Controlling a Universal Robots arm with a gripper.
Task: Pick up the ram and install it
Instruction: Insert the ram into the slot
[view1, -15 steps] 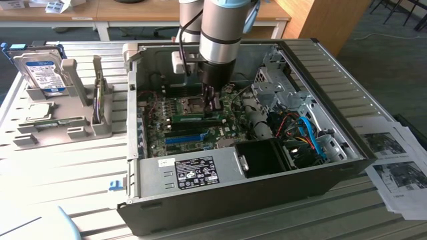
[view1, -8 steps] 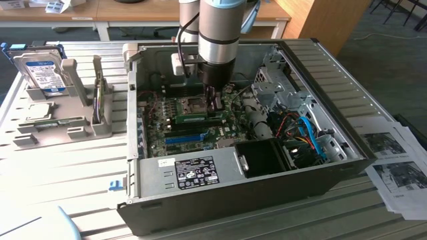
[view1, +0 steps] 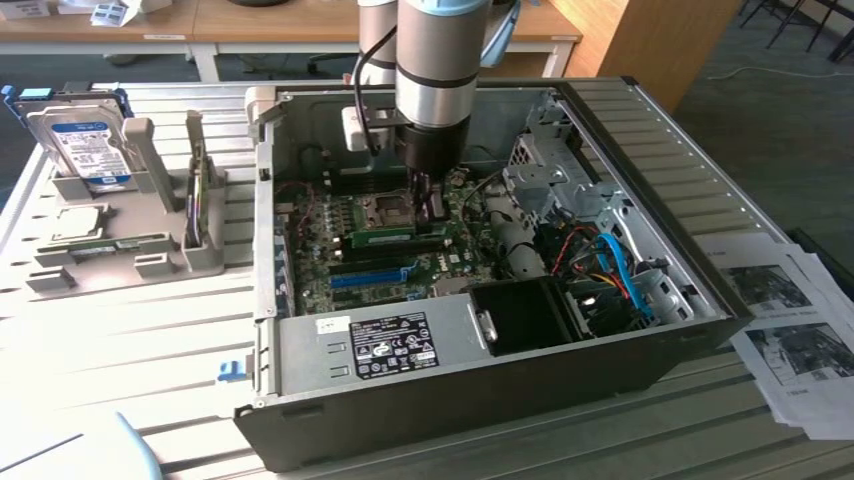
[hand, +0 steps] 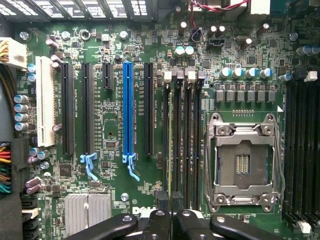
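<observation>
The ram, a thin green stick with a white label, stands on edge in a memory slot on the motherboard inside the open computer case. My gripper reaches straight down into the case at the ram's end toward the exterior view's right. In the wrist view the ram appears edge-on along the row of black memory slots. There my gripper has its black fingers drawn close together on the near end of the ram.
A blue slot and the CPU socket flank the memory slots. Cables and a fan shroud crowd the case's right. A hard drive stands in a grey rack outside. Papers lie at the right.
</observation>
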